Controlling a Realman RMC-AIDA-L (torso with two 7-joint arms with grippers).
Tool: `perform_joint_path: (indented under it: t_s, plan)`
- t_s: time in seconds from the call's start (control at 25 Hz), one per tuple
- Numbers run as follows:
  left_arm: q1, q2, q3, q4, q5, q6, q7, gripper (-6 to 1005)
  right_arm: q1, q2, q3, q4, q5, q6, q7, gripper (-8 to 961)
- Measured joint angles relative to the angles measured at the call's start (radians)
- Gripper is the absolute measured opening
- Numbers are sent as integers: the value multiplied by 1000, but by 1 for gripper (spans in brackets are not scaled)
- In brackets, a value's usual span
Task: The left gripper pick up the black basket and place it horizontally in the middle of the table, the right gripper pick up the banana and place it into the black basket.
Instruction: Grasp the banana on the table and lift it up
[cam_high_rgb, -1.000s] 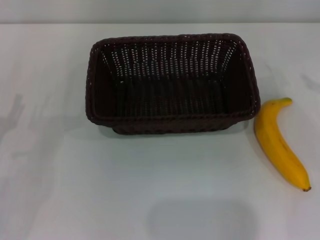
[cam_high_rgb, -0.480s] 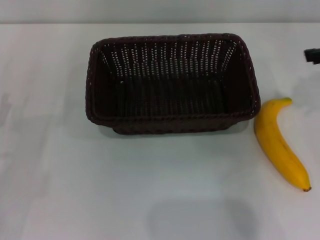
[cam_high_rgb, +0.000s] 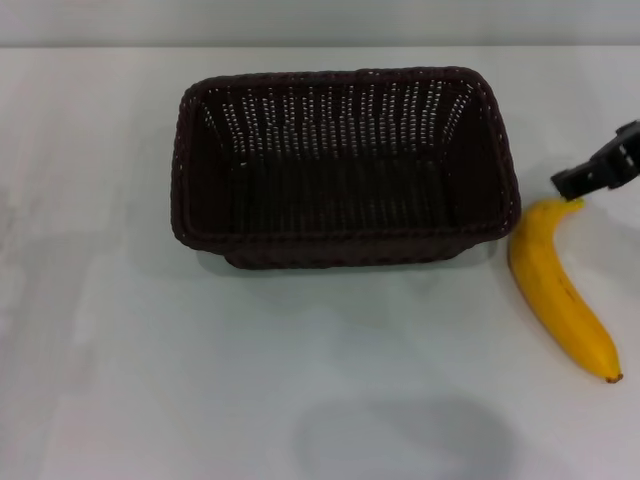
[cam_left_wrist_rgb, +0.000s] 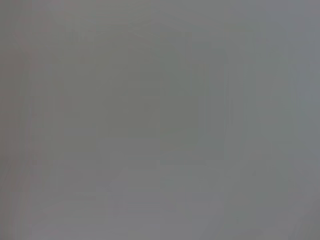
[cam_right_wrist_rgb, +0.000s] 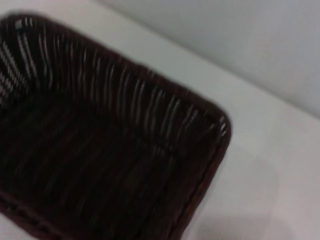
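Note:
The black basket (cam_high_rgb: 345, 165) stands lengthwise across the middle of the white table (cam_high_rgb: 150, 360), empty; it also fills much of the right wrist view (cam_right_wrist_rgb: 100, 145). The yellow banana (cam_high_rgb: 560, 290) lies on the table just right of the basket, stem toward the far side. The black tip of my right gripper (cam_high_rgb: 598, 172) comes in from the right edge, just above the banana's stem end. My left gripper is out of view; the left wrist view shows only a plain grey surface.
A grey wall (cam_high_rgb: 320, 20) runs along the table's far edge. Bare white tabletop lies left of the basket and in front of it.
My right gripper has come in from the right edge and moved down and left to the banana's stem end. The basket and banana have not moved.

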Motion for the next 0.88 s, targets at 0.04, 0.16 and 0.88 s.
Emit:
perform_joint_path:
  t_s: [0.04,0.16,0.88]
  plan:
    - [-1,0,0,1,-6,0,0,872,9,0,-18,0,-11,10,20,854]
    - [-5,1,0,3,-18,1,0,872,39,2,-82,-1,-28,47,100,853]
    - [-56,3,0,6,-33,79,5,872,22,6,-232,-291,-12,-113,247,844]
